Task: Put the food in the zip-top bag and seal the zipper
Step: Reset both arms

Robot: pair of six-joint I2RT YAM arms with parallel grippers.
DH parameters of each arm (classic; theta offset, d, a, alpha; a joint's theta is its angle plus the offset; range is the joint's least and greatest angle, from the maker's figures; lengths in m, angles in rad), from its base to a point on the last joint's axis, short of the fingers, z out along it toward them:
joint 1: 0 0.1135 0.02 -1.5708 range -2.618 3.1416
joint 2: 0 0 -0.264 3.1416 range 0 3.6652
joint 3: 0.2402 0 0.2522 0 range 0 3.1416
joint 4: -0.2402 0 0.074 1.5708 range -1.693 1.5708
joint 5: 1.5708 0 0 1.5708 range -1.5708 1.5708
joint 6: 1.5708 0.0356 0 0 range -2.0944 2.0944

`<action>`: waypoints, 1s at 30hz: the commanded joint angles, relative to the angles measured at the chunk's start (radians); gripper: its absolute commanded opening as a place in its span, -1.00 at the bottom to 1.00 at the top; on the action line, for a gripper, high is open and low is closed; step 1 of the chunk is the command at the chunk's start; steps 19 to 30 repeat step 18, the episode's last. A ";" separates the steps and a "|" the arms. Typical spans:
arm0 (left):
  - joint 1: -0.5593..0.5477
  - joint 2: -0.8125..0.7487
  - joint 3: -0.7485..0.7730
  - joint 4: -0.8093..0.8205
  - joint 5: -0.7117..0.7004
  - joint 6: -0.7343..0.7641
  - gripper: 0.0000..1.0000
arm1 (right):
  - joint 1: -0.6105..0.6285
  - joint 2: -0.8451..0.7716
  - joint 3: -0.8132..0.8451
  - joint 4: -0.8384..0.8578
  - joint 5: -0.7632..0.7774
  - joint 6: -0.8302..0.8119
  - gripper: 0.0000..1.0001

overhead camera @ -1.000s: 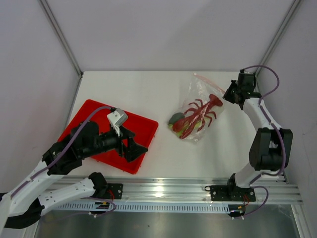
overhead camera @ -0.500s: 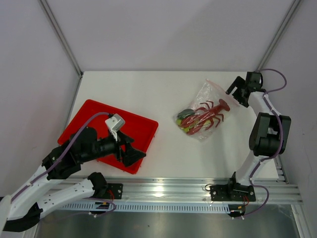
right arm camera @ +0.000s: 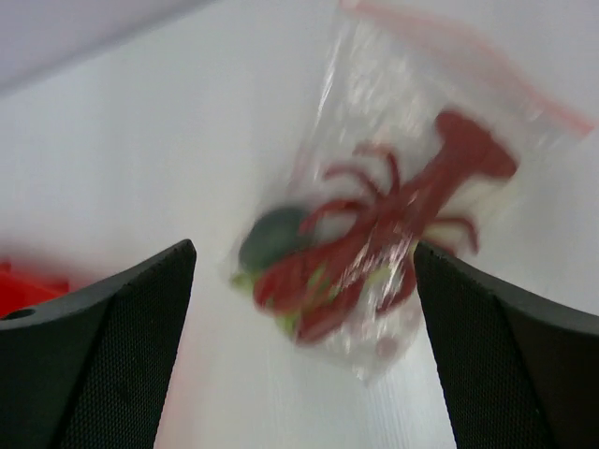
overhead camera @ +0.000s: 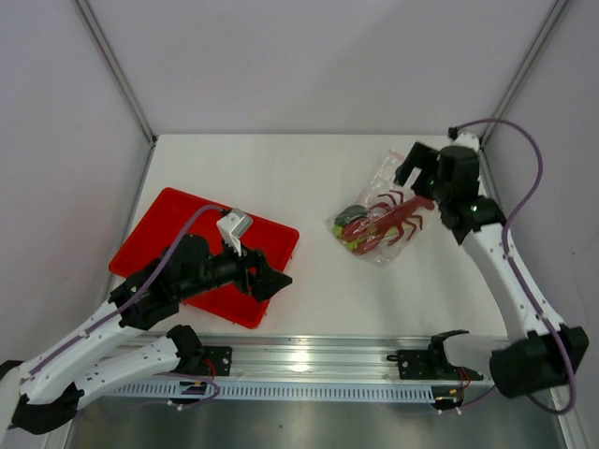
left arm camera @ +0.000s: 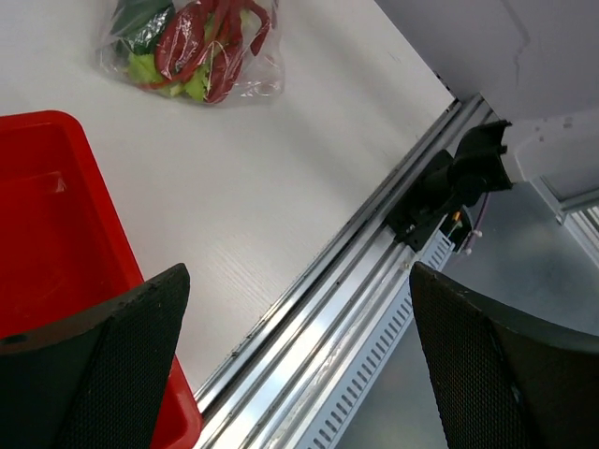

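Overhead view: you look down on a white, matte counter (overhead camera: 281,178) enclosed on three sides by plain pale grey panels: a back wall (overhead camera: 318,56), a left wall (overhead camera: 56,140) and a right wall (overhead camera: 571,140). Two slim metal posts, the left post (overhead camera: 117,73) and the right post (overhead camera: 529,61), run diagonally in from the upper corners to meet the counter's far corners. Along the near edge you will find a ribbed aluminium rail (overhead camera: 318,354), with a white slotted strip (overhead camera: 309,391) just below it and a dull grey surface (overhead camera: 309,426) beneath. Lighting is soft and even, shadows are faint, and a small bright glare sits on the rail.
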 commanded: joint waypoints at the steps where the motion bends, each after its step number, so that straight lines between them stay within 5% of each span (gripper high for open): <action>1: 0.039 0.018 -0.029 0.135 -0.047 -0.065 0.99 | 0.250 -0.172 -0.186 -0.034 0.206 0.036 0.99; 3: 0.079 0.015 -0.056 0.192 -0.062 -0.104 0.99 | 0.427 -0.253 -0.287 -0.043 0.339 0.083 0.99; 12: 0.202 -0.137 -0.374 0.549 0.028 -0.266 0.99 | 0.821 -0.444 -0.458 -0.233 0.476 0.402 0.99; 18: 0.203 -0.361 -0.526 0.563 0.039 -0.292 0.99 | 1.075 -0.556 -0.593 -0.253 0.608 0.562 0.99; 30: 0.203 -0.361 -0.526 0.563 0.039 -0.292 0.99 | 1.075 -0.556 -0.593 -0.253 0.608 0.562 0.99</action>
